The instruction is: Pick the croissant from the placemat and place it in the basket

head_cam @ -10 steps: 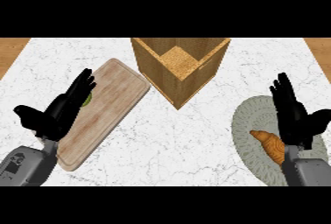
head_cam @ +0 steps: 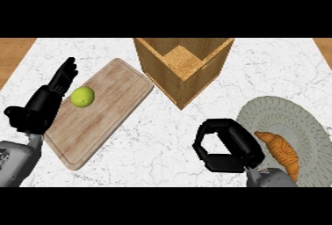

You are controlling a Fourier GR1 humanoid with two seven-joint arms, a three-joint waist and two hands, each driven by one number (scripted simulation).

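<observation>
Head view: croissant [head_cam: 282, 151] on placemat [head_cam: 285, 115]; lime [head_cam: 82, 96] on board [head_cam: 111, 116]; basket [head_cam: 160, 72] beyond.

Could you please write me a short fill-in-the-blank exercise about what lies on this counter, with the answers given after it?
1. The croissant lies on the round grey ___.
2. The green ___ sits on the cutting board.
3. The hand with curled fingers beside the croissant is the robot's ___ one.

Missing words: placemat; lime; right.
</observation>
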